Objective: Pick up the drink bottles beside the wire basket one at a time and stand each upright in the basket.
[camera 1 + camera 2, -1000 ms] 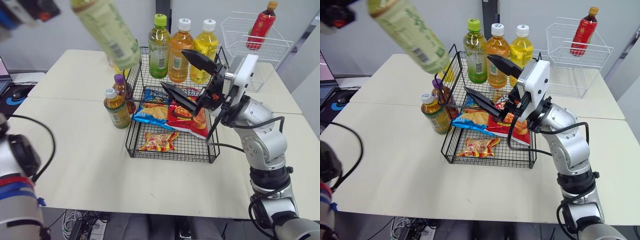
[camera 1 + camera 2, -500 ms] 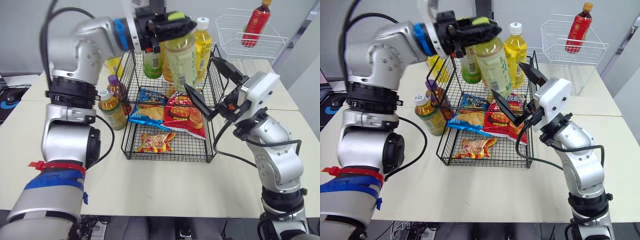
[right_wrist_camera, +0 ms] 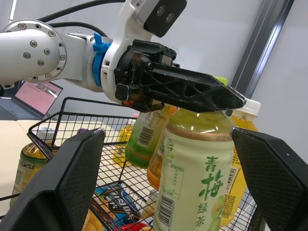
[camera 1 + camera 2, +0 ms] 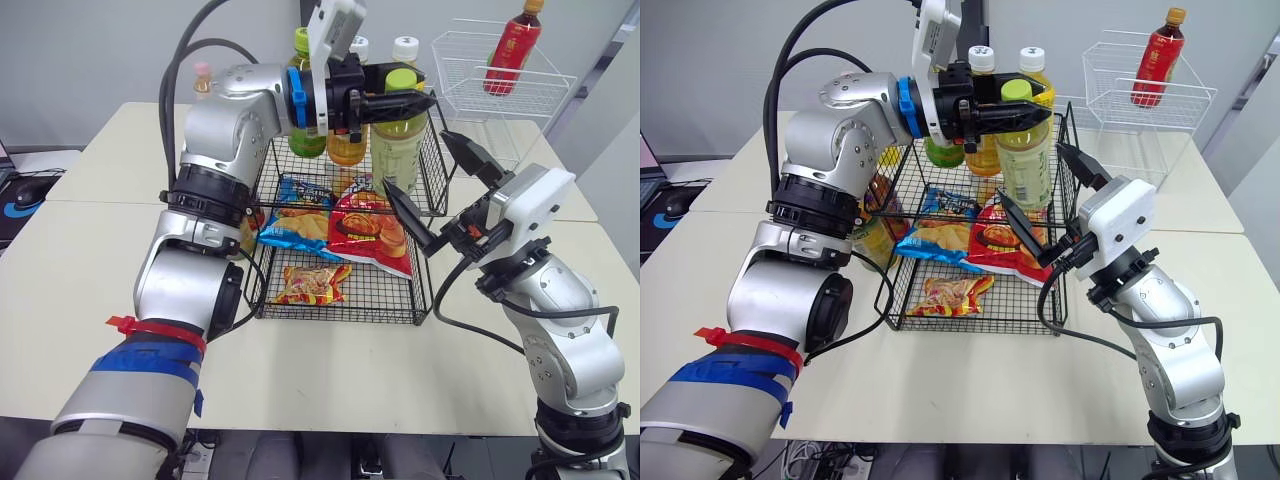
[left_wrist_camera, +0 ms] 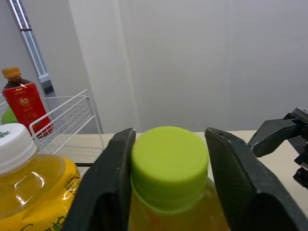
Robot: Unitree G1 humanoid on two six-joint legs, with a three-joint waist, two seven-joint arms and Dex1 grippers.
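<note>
Three bottles [image 4: 347, 150] stand at the wire basket's [image 4: 340, 316] 12 o'clock end. Left gripper [image 4: 410, 98] jaws clamp a green-capped bottle [image 4: 397, 155] upright at 1 o'clock; right gripper [image 4: 413, 160] jaws gape empty at 3 o'clock. One amber bottle [image 4: 873, 242], 9 o'clock, judged outstanding.

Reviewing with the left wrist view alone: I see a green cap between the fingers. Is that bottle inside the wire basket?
Observer: Yes. The left gripper holds the green-tea bottle upright by its cap, inside the basket near its front right corner.
Operator: And the other arm?
Observer: The right gripper is open, pointed at that bottle without touching it.
Operator: Any bottles outside?
Observer: An amber bottle stands beside the basket's left wall.
</note>
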